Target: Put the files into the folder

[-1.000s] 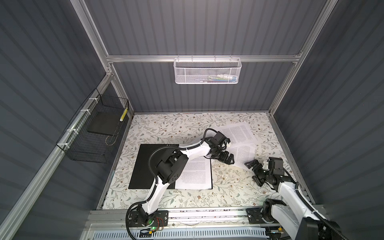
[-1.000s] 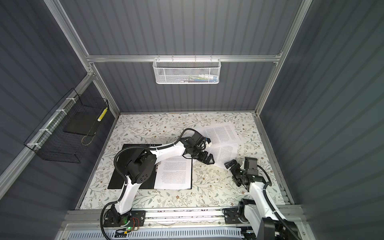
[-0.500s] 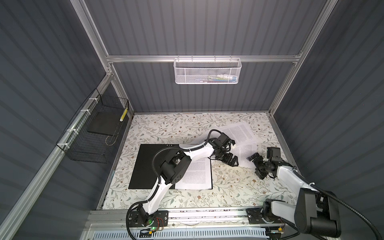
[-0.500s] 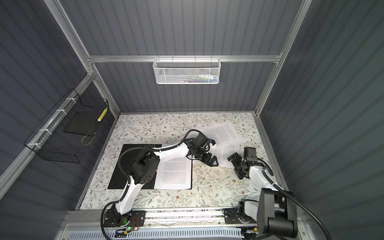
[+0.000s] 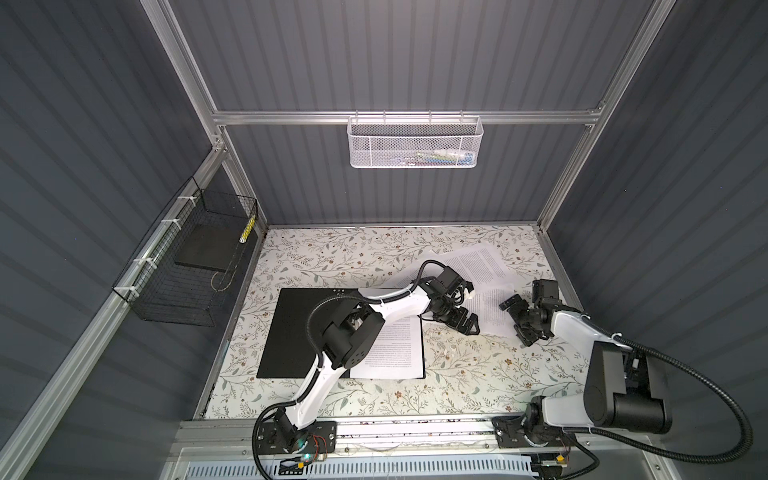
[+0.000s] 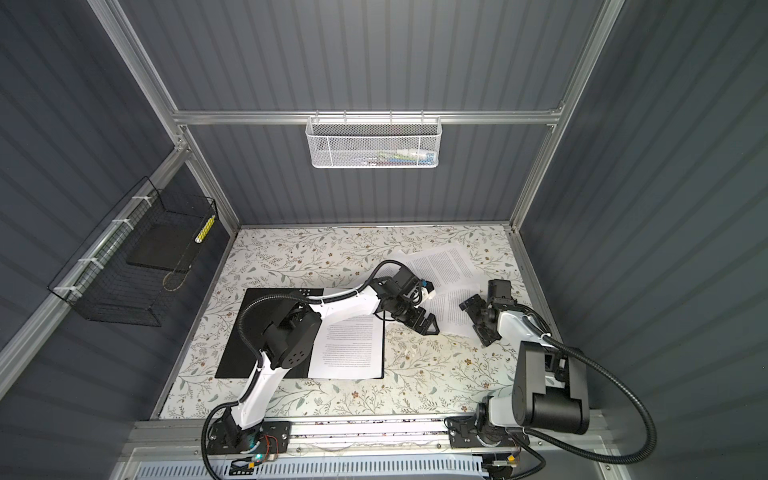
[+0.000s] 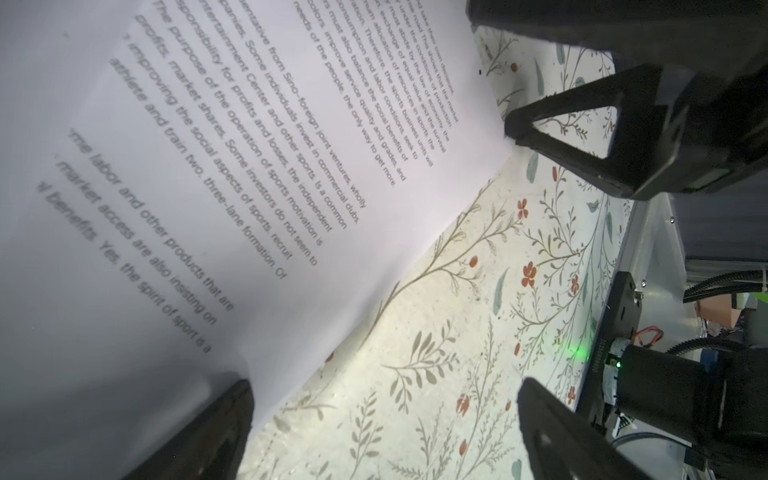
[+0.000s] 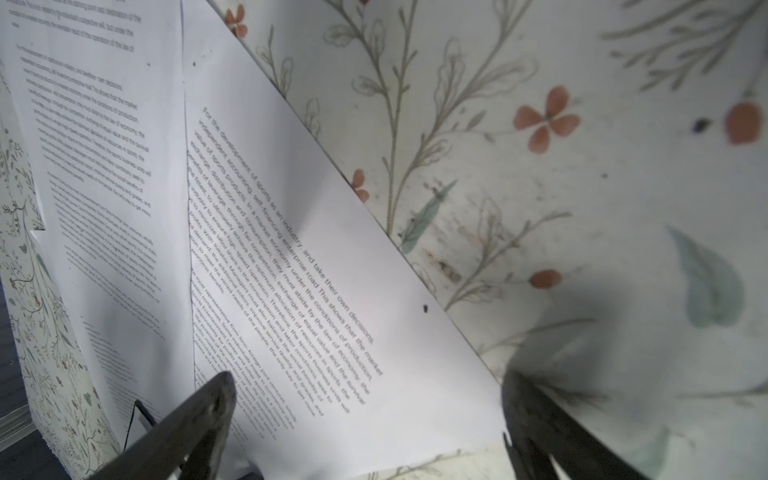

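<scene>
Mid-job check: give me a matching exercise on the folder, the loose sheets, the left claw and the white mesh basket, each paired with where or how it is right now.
Things:
1. folder
2. loose sheets
3. left claw
4. white mesh basket

Places or states:
A. hangs from the back rail
B. open, straddling a paper edge
C. lies open on the table, black inside up, a sheet on its right half
D. overlap on the table, to the right of the folder

Pairs: 1-C, 2-D, 3-B, 4-A
</scene>
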`<act>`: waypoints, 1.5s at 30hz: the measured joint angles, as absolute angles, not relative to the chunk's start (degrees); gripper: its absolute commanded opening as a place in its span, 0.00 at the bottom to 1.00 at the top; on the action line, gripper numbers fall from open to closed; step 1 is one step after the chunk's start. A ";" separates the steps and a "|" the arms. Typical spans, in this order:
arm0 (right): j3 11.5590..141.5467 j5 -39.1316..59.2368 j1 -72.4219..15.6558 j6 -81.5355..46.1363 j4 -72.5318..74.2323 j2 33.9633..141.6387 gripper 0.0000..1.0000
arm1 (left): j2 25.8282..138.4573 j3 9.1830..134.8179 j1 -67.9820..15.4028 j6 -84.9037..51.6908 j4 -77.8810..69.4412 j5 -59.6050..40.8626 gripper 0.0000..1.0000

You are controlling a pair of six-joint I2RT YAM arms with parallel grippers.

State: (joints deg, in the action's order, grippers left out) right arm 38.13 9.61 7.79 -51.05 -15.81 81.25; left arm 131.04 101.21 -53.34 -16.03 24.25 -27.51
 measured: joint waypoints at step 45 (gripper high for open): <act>15.03 12.78 -1.85 -73.67 31.64 76.60 0.76 | 132.97 99.83 -54.08 -19.35 13.89 -33.74 1.00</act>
